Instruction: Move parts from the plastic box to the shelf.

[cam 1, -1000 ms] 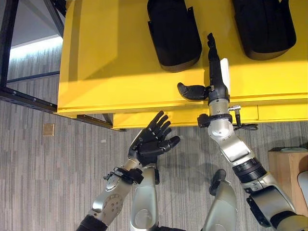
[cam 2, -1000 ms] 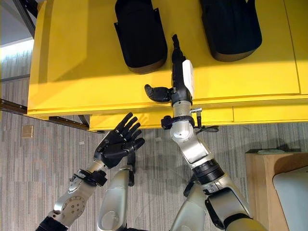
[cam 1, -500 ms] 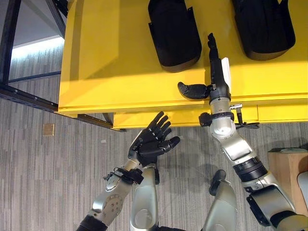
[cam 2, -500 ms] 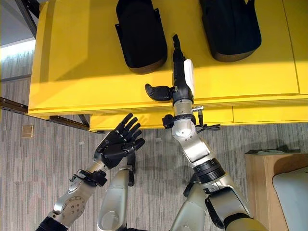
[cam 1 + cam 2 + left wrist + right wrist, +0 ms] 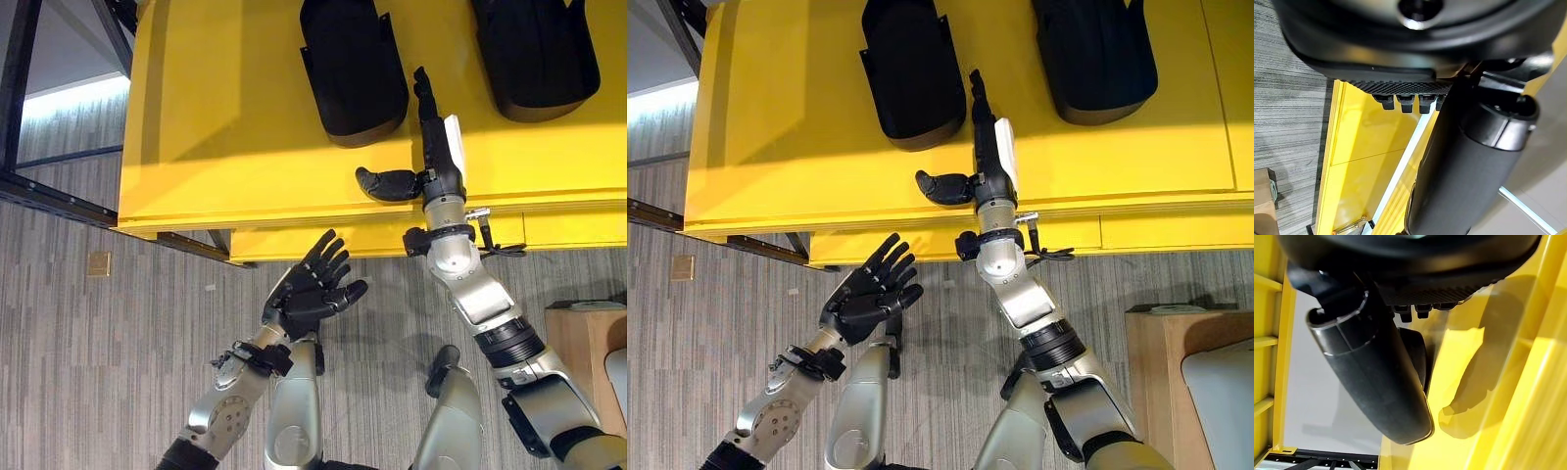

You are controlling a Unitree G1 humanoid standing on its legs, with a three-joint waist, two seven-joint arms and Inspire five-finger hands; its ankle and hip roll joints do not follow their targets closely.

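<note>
Grey striped carpet (image 5: 88, 352) runs under a yellow shelf (image 5: 225, 147) whose flat top carries two black parts: one (image 5: 353, 64) near the middle and a second (image 5: 534, 54) further to the robot's right, well apart from each other, each lying with its long axis pointing away from the robot.

Over the shelf's front edge the right hand (image 5: 431, 147) reaches out with straight fingers pointing away from the robot and the thumb spread sideways toward the left; it is open and holds nothing. Its fingertips lie just beside the near right corner of the middle part, which sits ahead of the hand and slightly to the left. I cannot tell whether they touch it. The left hand (image 5: 309, 289) hovers over the carpet short of the shelf, fingers spread and relaxed, also empty, so the right hand is clearly the nearer one to both parts. A wooden box corner (image 5: 588, 362) shows at the far right on the floor.

Compared with a second ago, the right hand has shifted a little to the left and forward, closer to the middle part's corner; the left hand is nearly where it was.

My reading is that a part has been set down and the right hand is clearing away or nudging it.
</note>
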